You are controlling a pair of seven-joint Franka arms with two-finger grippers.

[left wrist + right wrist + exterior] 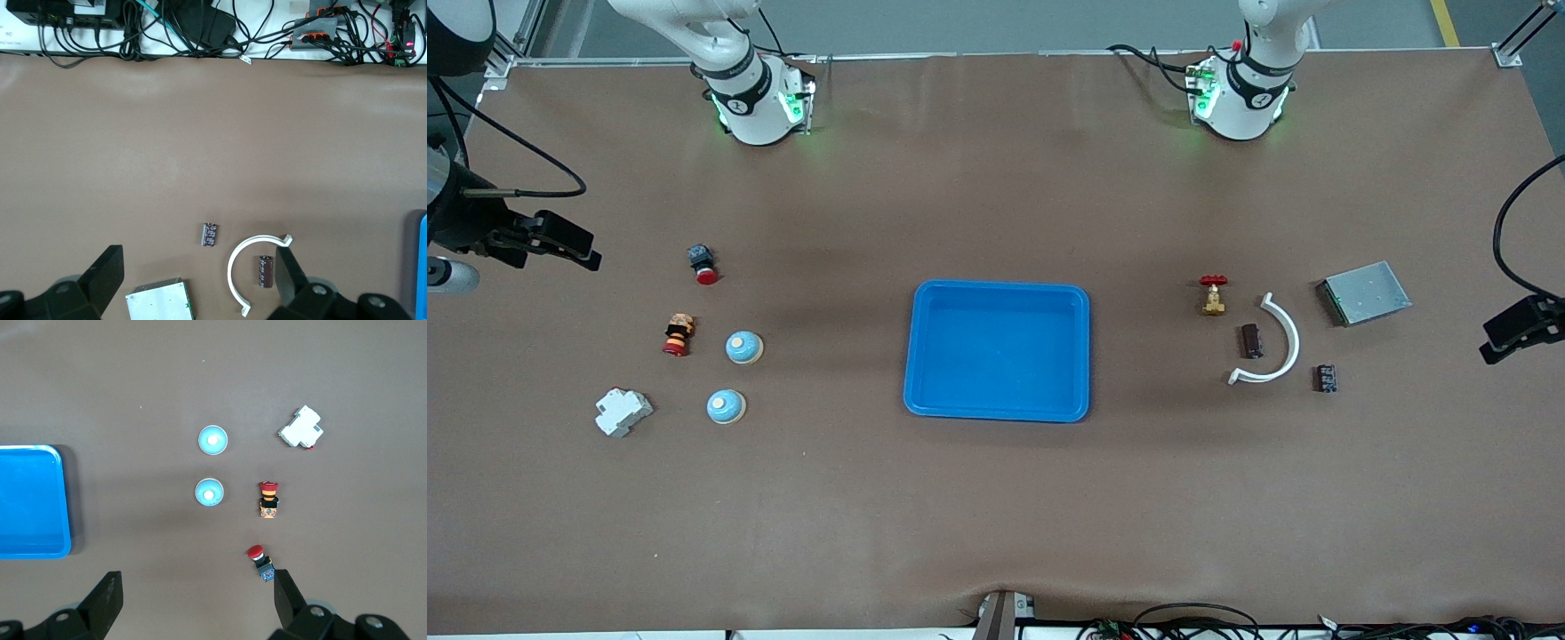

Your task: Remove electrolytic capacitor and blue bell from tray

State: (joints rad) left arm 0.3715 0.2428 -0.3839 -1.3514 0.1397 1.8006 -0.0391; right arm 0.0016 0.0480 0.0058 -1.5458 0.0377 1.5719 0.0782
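Both arms are waiting high at the tabletop's [996, 516] ends. The left tool [200, 283] is hanging wide over a capacitor [1252, 340] lying inside a white clip [1276, 342]; a second capacitor [1327, 379] is lying nearer the camera. The right tool [198, 603] is hanging wide, with two bells [743, 347] [726, 406] lying between a blue tray [998, 409] and a breaker [623, 412].

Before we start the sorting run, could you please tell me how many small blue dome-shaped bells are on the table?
2. Both sit toward the right arm's end of the table: one blue dome-shaped bell farther from the front camera, the other nearer. None appears hidden.
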